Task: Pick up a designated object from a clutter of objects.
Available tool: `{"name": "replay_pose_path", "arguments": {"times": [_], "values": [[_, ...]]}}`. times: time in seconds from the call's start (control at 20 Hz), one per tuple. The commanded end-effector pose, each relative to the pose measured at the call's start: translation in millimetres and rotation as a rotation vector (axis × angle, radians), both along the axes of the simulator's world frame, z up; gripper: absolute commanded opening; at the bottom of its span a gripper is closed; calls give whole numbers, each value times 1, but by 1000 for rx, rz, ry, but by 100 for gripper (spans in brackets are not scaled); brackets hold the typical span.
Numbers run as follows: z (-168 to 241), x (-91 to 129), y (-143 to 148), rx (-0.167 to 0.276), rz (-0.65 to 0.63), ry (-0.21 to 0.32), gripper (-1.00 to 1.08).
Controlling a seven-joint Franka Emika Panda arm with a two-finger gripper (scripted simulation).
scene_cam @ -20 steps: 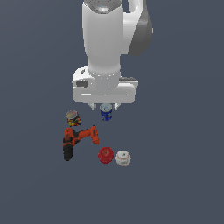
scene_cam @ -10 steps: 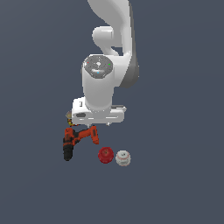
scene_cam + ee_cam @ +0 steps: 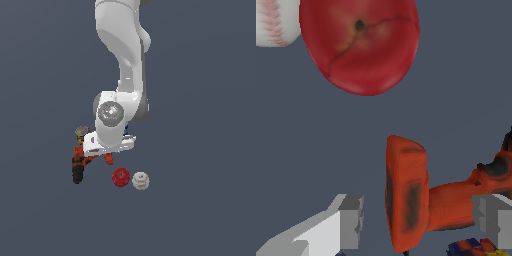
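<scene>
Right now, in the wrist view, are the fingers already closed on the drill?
No. The gripper is open: its fingers stand apart on either side of the drill, with visible gaps.

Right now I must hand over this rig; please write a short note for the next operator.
Gripper: open, low over the clutter, fingers on either side of the drill, not closed on it.
Drill lies on the floor, beside the apple and the baseball; a dark multicoloured can is behind it.
Done: approach to the drill.
Left: close the fingers on the drill and lift it.
</scene>
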State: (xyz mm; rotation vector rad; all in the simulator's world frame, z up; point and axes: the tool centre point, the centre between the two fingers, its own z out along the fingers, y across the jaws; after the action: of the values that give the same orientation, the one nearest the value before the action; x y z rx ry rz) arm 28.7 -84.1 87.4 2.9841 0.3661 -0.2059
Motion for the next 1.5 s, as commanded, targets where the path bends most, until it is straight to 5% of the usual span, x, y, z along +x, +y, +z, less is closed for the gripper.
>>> {"name": "replay_pose_path", "arguments": {"times": [0.0, 1.0, 1.05, 1.45], "values": [[-14, -2, -4, -4, 20, 12, 68], [-60, -10, -12, -8, 41, 28, 68], [-60, -10, -12, -8, 41, 28, -100], [-60, -10, -12, -8, 41, 28, -100]]}}
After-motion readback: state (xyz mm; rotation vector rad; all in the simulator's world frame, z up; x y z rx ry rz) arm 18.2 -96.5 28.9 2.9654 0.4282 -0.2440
